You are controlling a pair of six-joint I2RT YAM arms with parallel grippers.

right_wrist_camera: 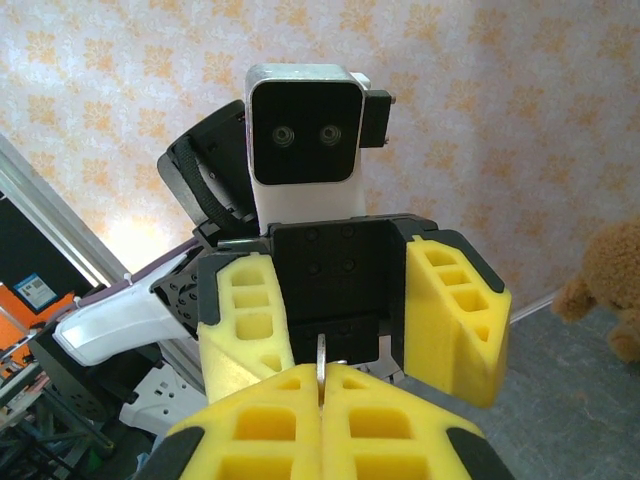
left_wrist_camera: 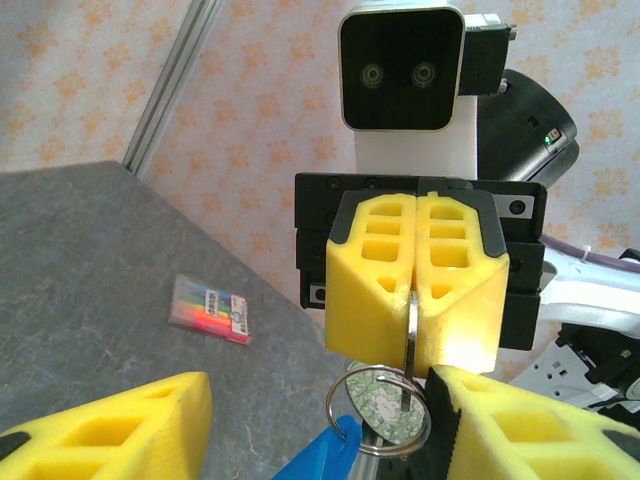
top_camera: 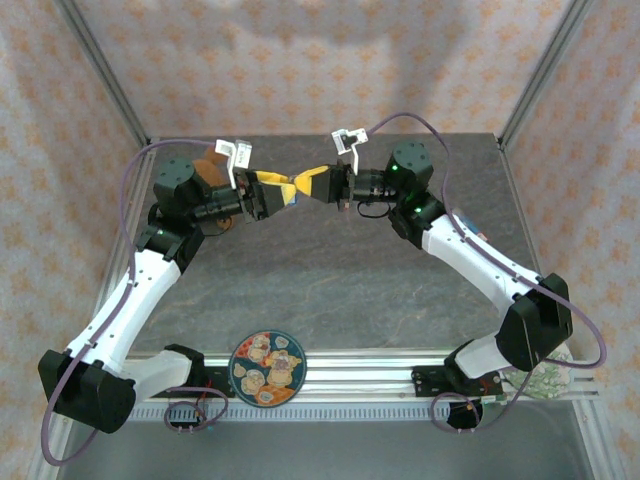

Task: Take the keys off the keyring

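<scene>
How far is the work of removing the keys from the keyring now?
Done: the right end effector has the key clamped in the air. In hand: the open left end effector flanks the keyring. Left: the key is not yet off it.

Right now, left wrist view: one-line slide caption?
Right claw shut on a key, keyring dangling between fingers of the open left claw.

Bright, even light, soft shadows, mild glare, near-field blur in wrist views
</scene>
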